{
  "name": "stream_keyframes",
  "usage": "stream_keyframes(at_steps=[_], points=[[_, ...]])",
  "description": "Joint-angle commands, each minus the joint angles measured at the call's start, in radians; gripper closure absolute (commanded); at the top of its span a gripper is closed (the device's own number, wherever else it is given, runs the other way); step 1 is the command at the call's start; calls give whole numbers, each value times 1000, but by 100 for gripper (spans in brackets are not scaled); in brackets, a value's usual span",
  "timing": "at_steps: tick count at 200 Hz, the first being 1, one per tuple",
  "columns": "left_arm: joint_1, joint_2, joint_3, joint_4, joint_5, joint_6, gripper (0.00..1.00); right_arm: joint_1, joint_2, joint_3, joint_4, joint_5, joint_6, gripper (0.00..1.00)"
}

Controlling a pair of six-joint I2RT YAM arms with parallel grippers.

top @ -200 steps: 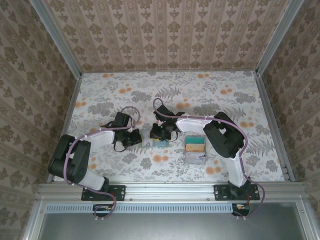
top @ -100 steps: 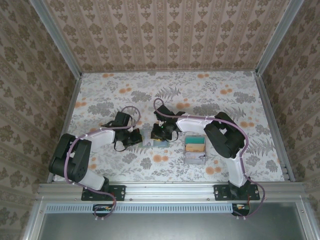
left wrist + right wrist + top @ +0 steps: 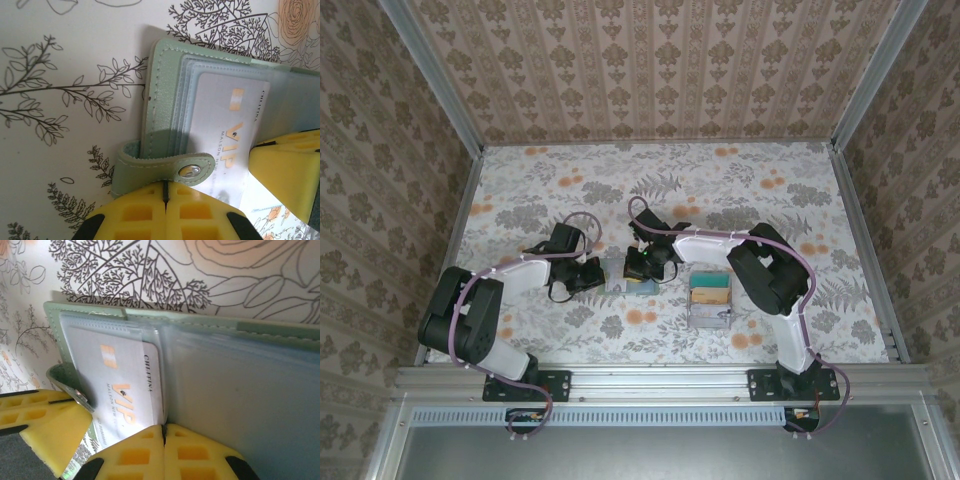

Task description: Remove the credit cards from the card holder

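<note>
The card holder [image 3: 617, 272] lies open on the flowered table between my two grippers, grey-green with clear sleeves [image 3: 165, 95] and a blue-grey inner panel [image 3: 240, 390]. A white credit card marked VIP [image 3: 225, 125] [image 3: 120, 385] sits in the top sleeve. My left gripper [image 3: 592, 276] [image 3: 165, 184] is shut, with the holder's snap strap [image 3: 192, 171] pinched at its tips. My right gripper [image 3: 640, 267] [image 3: 164, 427] is shut on the card's lower edge, where the card meets the inner panel. One of the right gripper's yellow fingers [image 3: 285, 165] rests on the card.
A grey tray [image 3: 711, 318] with teal and tan cards stands on the table just right of the holder, clear of the right arm's forearm. Patterned walls close in the table on three sides. Open tabletop lies beyond the grippers.
The right gripper's jaws have closed onto the card's edge after standing slightly apart. The left gripper and the card holder have stayed where they were.
</note>
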Motion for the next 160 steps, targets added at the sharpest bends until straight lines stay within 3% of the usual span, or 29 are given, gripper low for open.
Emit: stream_keyframes(at_steps=[1, 114, 132, 160], points=[[-16, 23, 6, -32, -10, 5, 100, 5, -7, 4, -20, 5, -1, 100], [-9, 11, -3, -34, -18, 3, 100, -26, -93, -74, -10, 25, -12, 100], [-10, 10, -3, -33, -17, 1, 100, -16, -91, -68, 12, 18, -9, 88], [-9, 11, -4, -33, -17, 2, 100, -1, -81, -60, 42, 18, 1, 83]])
